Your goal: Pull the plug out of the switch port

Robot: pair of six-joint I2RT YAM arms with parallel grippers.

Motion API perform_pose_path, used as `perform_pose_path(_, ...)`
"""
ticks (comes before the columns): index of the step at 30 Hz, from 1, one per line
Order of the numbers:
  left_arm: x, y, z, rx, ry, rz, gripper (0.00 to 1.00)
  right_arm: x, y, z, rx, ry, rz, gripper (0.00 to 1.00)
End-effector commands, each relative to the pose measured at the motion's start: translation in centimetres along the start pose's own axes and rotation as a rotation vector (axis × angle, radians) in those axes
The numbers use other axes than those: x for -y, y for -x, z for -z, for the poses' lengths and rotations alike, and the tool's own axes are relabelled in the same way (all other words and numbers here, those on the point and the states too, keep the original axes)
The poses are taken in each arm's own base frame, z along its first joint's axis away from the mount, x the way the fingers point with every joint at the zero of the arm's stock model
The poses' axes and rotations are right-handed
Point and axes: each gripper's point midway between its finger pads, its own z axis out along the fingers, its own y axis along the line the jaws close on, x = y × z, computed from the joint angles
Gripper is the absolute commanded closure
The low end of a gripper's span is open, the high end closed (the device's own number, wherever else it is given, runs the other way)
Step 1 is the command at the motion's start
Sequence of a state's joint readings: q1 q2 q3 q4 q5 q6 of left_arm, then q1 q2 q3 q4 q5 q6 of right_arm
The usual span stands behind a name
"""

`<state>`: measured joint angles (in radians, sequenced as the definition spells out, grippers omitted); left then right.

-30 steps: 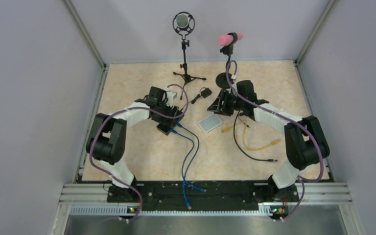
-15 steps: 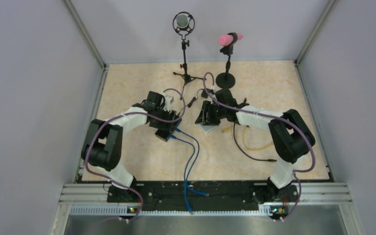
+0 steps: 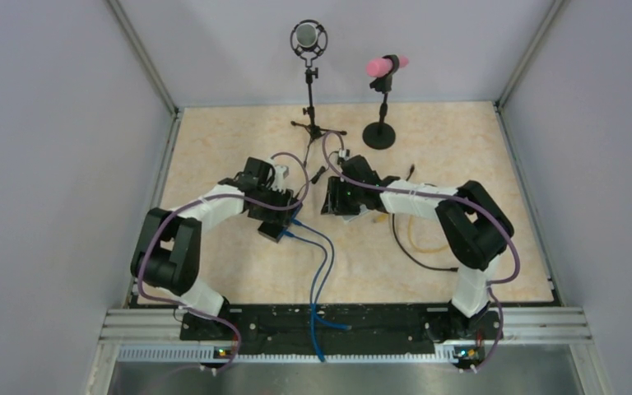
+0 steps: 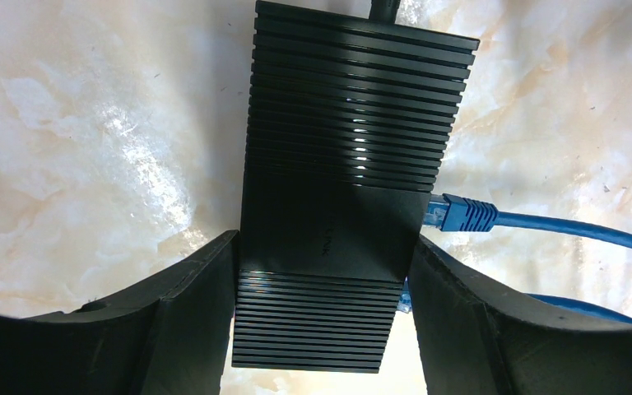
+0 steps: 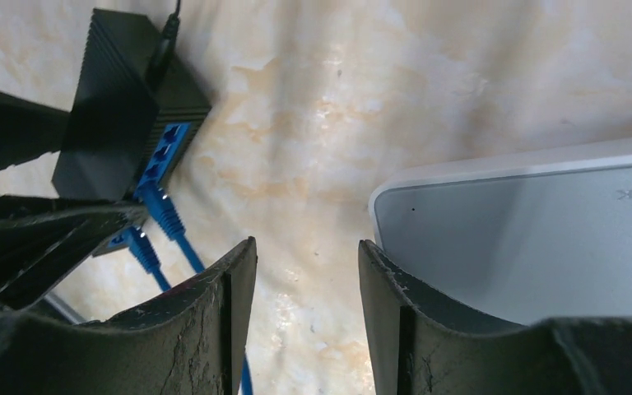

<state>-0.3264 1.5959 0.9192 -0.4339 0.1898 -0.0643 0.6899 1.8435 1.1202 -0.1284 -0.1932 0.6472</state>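
Pale marbled tabletop (image 3: pixel 247 271), grey panel walls on three sides. A grey microphone (image 3: pixel 308 38) and a pink one (image 3: pixel 387 63) stand on stands well beyond the switch (image 4: pixel 354 164). The switch is a black ribbed box lying flat, its long axis running straight away from the left wrist camera. Its port side faces sideways toward the right arm. A blue plug (image 4: pixel 459 214) is seated there, sticking out square to the long axis. A second plug (image 5: pixel 138 245) sits just beside it. Blue cables (image 3: pixel 321 255) trail off toward the near edge. The left arm is bent at the elbow, wrist over the switch, left gripper (image 4: pixel 325 280) clamped across its narrow sides. The right arm is stretched across toward the port side. Right gripper (image 5: pixel 306 280) is low, fingers apart and holding nothing, between the switch and a silver box (image 5: pixel 527 230).
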Motion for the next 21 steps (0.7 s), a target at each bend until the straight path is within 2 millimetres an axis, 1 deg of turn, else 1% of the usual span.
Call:
perform_pose_path(1, 1.1, 1.3, 1.4, 0.076, -0.040, -0.013, 0.58, 2.0, 2.3, 0.5, 0.083, -0.083, -0.012, 0.51)
perform_pose_path(7, 1.8, 1.5, 1.5, 0.089, -0.079, -0.037, 0.54, 6.5, 4.4, 2.1, 0.123, -0.160, -0.070, 0.51)
perform_pose_path(9, 2.5, 1.6, 1.3, 0.084, -0.111, -0.056, 0.56, 7.5, 5.0, 2.6, 0.135, -0.170, -0.079, 0.51)
perform_pose_path(11, 3.3, 1.8, 1.2, 0.089, -0.120, -0.086, 0.56, 7.9, 5.4, 3.2, 0.142, -0.168, -0.076, 0.51)
perform_pose_path(13, 3.8, 2.2, 1.2, 0.100, -0.112, -0.115, 0.55, 6.8, 5.8, 3.8, 0.146, -0.110, -0.067, 0.51)
perform_pose_path(17, 4.7, 2.8, 1.2, 0.124, -0.095, -0.161, 0.56, 2.1, 5.9, 4.7, 0.128, 0.122, -0.098, 0.51)
perform_pose_path(19, 5.1, 3.3, 1.4, 0.150, -0.093, -0.178, 0.57, 0.3, 6.1, 5.2, 0.140, 0.225, -0.133, 0.51)
perform_pose_path(21, 5.6, 3.5, 1.5, 0.169, -0.101, -0.194, 0.57, -0.9, 6.1, 5.4, 0.145, 0.298, -0.172, 0.51)
